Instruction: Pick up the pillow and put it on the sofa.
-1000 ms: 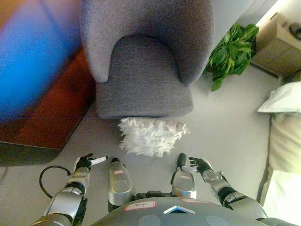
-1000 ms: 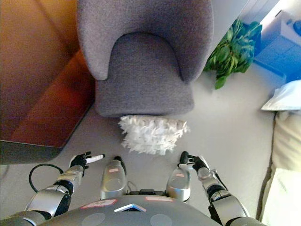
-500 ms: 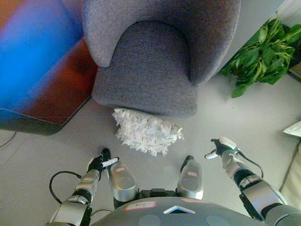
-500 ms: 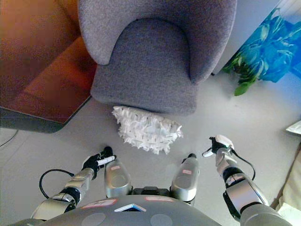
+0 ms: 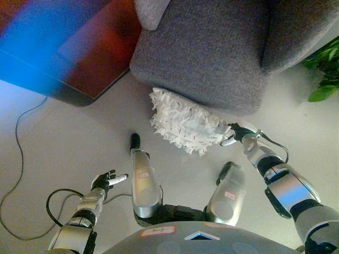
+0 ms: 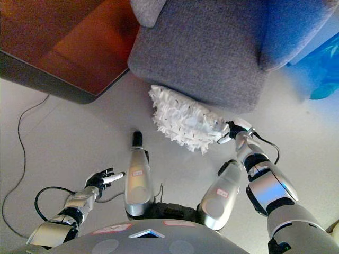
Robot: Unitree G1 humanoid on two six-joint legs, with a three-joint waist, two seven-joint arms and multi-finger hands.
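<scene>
A white fluffy pillow point(image 5: 185, 125) lies on the pale floor, up against the front base of the grey sofa chair point(image 5: 212, 50). My right hand point(image 5: 238, 133) is at the pillow's right end, with its white-tipped fingers held straight and touching the fringe. It holds nothing. My left hand point(image 6: 103, 179) hovers over bare floor to the lower left, well away from the pillow, with its fingers relaxed and open. The sofa's seat cushion point(image 6: 206, 37) is free of objects in the part I can see.
A low reddish-brown piece of furniture with a dark edge point(image 6: 63, 53) fills the upper left, close beside the sofa. Green plant leaves point(image 5: 326, 79) show at the right edge. Pale floor point(image 5: 69, 137) stretches to the left of the pillow.
The view has shifted closer and to the left. My right hand has reached forward from open floor to the pillow's right end. My left hand stays low at the left.
</scene>
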